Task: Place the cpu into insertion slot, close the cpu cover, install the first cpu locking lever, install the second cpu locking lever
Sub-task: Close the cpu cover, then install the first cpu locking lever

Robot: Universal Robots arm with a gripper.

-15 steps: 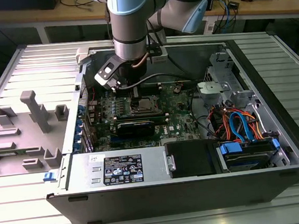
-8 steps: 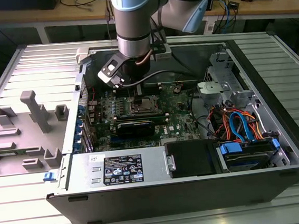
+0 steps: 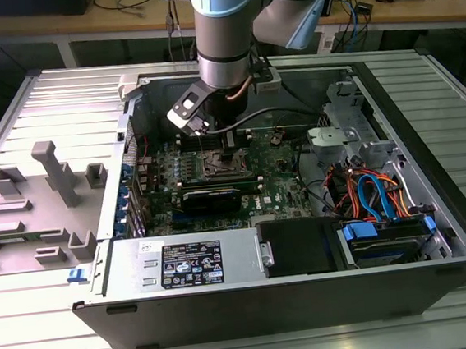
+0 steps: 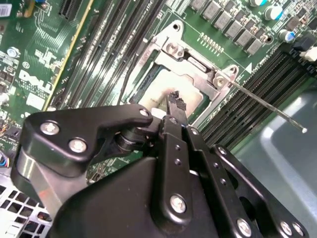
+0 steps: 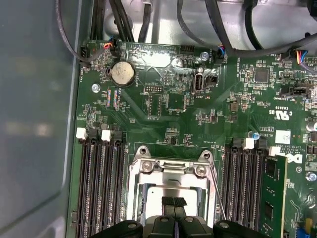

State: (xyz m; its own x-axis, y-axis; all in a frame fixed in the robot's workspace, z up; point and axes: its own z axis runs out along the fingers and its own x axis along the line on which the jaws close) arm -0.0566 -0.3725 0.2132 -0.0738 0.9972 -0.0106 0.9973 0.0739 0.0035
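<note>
tool [image 5: 173, 202] pressed together, hanging just over the cpu [image 5: 194, 197]; cpu cover [image 5: 171, 173] lying flat around it on the green motherboard [image 5: 168, 99]; one thin lever [image 4: 267, 106] sticking out sideways

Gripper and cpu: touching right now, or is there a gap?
Cannot tell. In both wrist views the gripper overlaps the silver top of the cpu, framed by the cpu cover, but neither shows contact or a gap plainly.
</note>
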